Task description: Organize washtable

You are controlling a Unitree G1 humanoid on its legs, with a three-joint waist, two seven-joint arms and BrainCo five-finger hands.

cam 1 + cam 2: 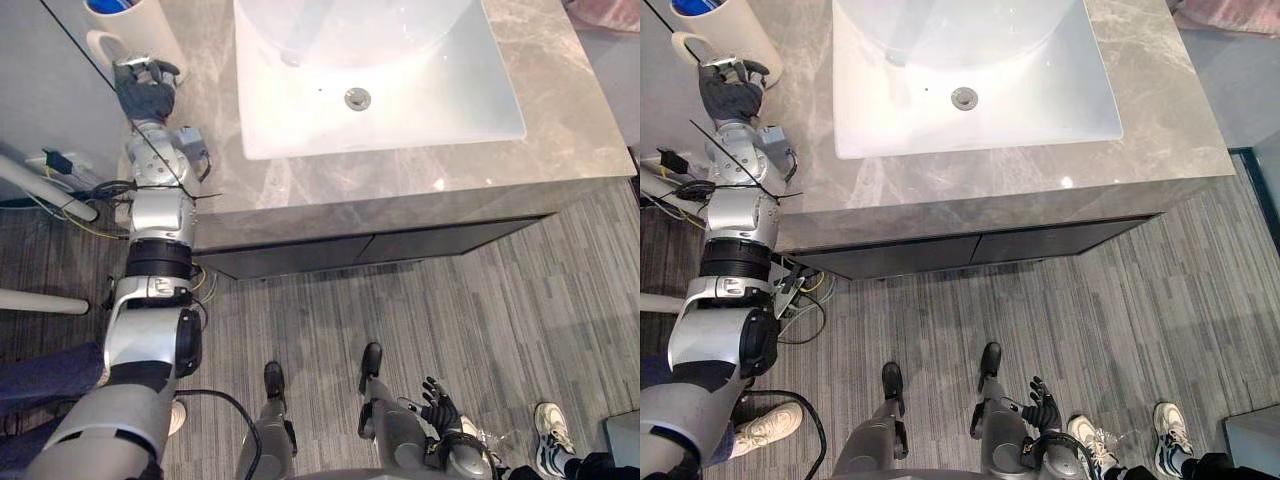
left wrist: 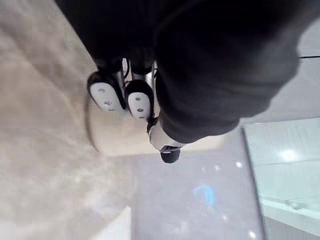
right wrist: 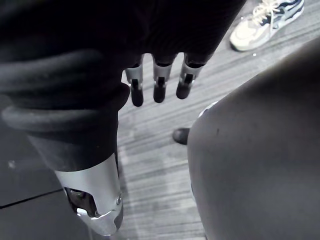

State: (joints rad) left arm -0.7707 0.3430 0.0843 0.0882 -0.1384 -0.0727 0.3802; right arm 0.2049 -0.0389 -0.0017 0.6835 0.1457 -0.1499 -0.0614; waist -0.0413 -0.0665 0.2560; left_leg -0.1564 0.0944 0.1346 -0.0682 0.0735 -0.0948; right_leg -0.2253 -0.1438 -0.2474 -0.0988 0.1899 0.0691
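Mug [image 1: 135, 25]: cream, with a handle and something blue inside. It stands upright on the grey marble worktop [image 1: 560, 110] at the upper left of the frame, left of the white basin [image 1: 480, 100].
Left hand [image 1: 145, 92]: at the mug's near side. The fingers [image 2: 105, 95] are bent with their tips against its wall; I cannot tell whether they grasp it.
Right hand [image 1: 440, 405]: lower right of the frame, over the striped floor [image 1: 330, 320], fingers released and holding nothing.
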